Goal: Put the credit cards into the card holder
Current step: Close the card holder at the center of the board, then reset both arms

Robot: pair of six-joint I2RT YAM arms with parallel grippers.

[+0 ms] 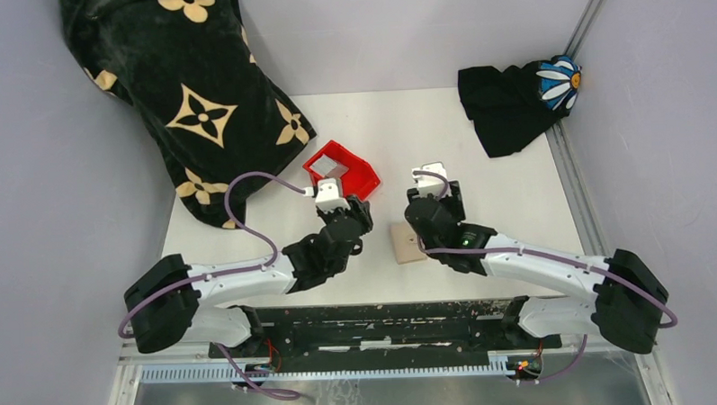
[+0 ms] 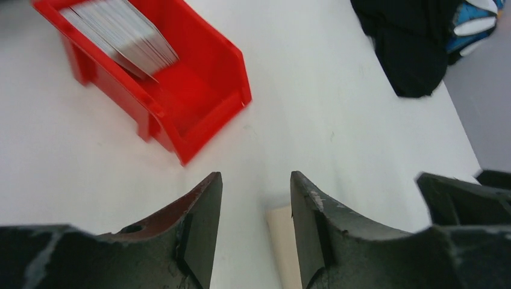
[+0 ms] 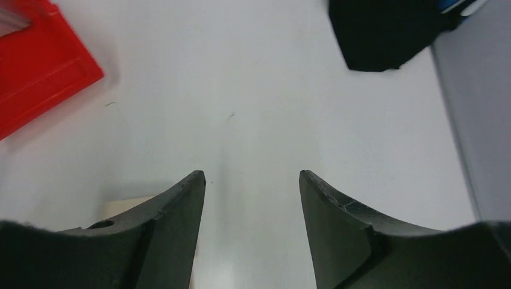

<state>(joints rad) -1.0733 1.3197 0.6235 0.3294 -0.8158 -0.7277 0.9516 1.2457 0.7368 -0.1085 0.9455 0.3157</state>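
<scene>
The left arm reaches from its base in a low, bent line toward the small tan square card holder (image 1: 407, 242) of smooth leather-like material, and its left gripper (image 2: 256, 180) ends just left of the holder, with dark, wedge-shaped, scuffed fingers (image 2: 202, 229) parted and nothing between them. The right arm mirrors it from the other side, elbow out. Its right gripper (image 3: 253, 177) sits over the holder's far right edge, jaws spread wide and empty. The holder lies flat on the matte white tabletop (image 1: 499, 207) between the two grippers, touched by neither as far as can be seen. Whether it is folded shut cannot be told. In each wrist view only a pale corner of it shows, partly hidden by a finger. The thin grey-white credit cards (image 2: 123, 33) stand as a leaning stack in a glossy red plastic bin (image 1: 358, 178) with an open sloped front, beyond the holder and to its left. Farther off on that side hangs a black plush cloth with beige flower motifs (image 1: 189, 100). Beyond the holder to its right lies a crumpled black fabric with a blue-and-white daisy patch (image 1: 513, 102).
</scene>
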